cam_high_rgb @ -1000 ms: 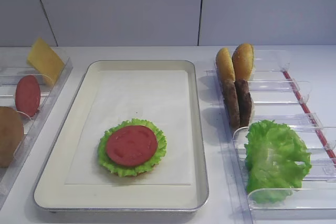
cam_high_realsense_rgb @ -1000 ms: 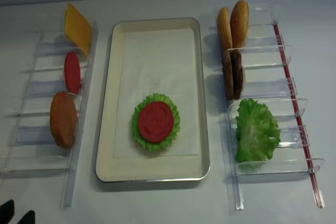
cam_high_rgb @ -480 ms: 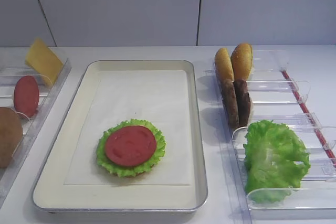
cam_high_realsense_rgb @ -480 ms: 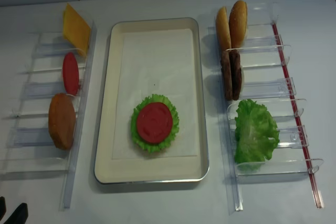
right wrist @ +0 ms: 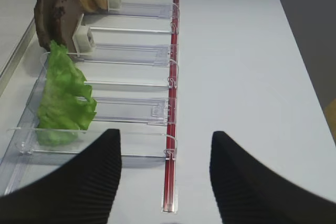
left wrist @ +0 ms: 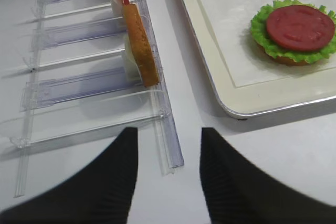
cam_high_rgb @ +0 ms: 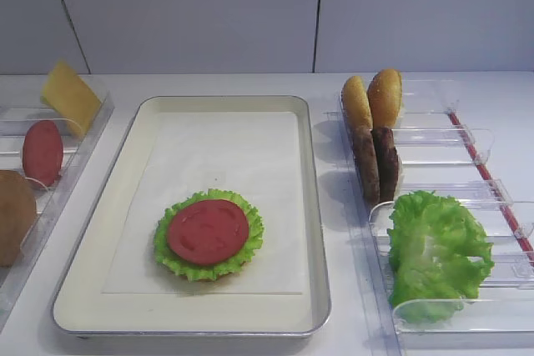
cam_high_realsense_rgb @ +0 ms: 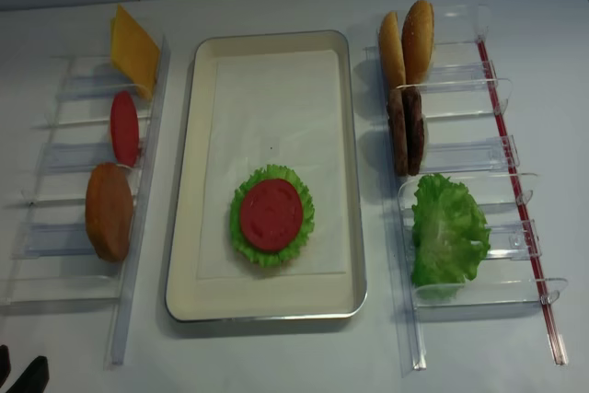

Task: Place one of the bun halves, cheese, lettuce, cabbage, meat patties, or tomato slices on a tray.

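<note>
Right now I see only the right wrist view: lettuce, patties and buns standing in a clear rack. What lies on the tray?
Observer: On the tray one red tomato slice lies flat on a lettuce leaf.
Operator: Is there something under the leaf?
Observer: Yes, the left wrist view shows a brown bun edge below it.
Operator: Does the other rack hold any tomato?
Observer: A second tomato slice stands upright in the left rack, between the cheese and a bun half.
Operator: And the left gripper?
Observer: The left gripper is open and holds nothing.
</note>
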